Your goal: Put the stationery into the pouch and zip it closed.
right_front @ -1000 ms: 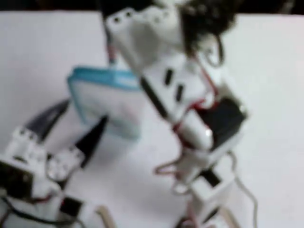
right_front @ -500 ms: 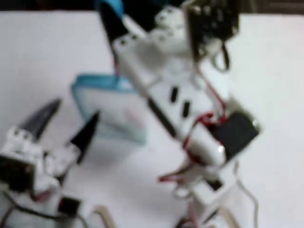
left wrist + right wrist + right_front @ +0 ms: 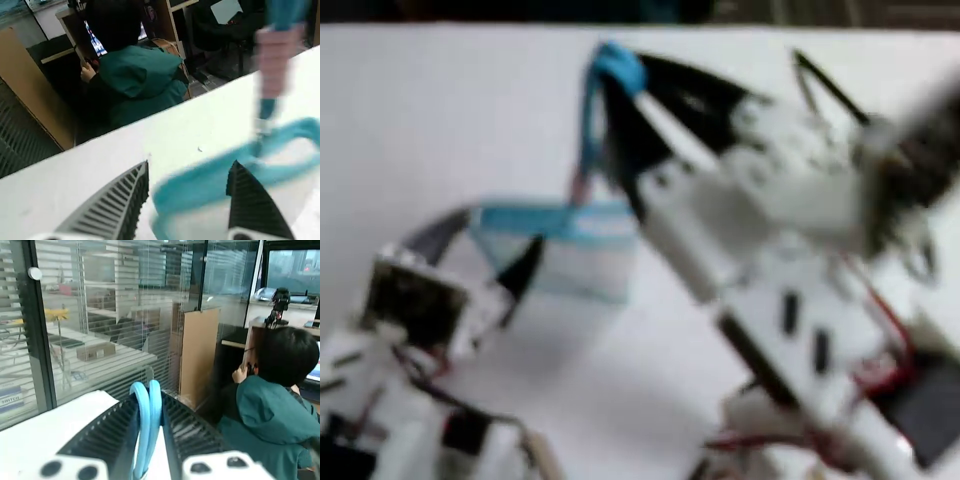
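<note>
The strap (image 3: 146, 430), pinched by the right gripper (image 3: 625, 90), has been drawn up high above the pouch (image 3: 575, 260), which is hanging in the air from the strap and now straddled by the spread left gripper (image 3: 190, 170), so zipping is judged not yet begun.

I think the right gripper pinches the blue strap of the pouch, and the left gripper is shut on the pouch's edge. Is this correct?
Not quite. The left gripper is open: the left wrist view shows its fingers standing apart, with the blue edge of the pouch between them. The right gripper does pinch the blue strap.
</note>
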`<act>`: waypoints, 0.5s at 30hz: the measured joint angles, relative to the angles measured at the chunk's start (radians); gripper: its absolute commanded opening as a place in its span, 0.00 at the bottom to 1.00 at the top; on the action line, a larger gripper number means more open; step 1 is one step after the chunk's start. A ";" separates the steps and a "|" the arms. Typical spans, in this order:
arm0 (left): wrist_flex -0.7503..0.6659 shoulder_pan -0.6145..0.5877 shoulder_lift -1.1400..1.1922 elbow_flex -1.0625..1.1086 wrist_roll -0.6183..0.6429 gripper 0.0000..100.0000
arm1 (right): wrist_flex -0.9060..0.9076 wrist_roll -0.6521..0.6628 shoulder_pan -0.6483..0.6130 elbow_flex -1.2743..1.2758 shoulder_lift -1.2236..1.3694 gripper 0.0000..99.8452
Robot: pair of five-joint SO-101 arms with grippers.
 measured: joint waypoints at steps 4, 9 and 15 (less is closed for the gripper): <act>0.000 0.002 0.000 0.008 0.000 0.26 | 0.021 0.000 0.000 0.000 -0.049 0.02; 0.000 0.002 0.000 0.006 0.000 0.26 | 0.021 0.000 -0.002 0.000 -0.058 0.02; 0.133 0.054 0.000 -0.143 0.000 0.26 | 0.021 0.000 -0.002 0.002 -0.060 0.02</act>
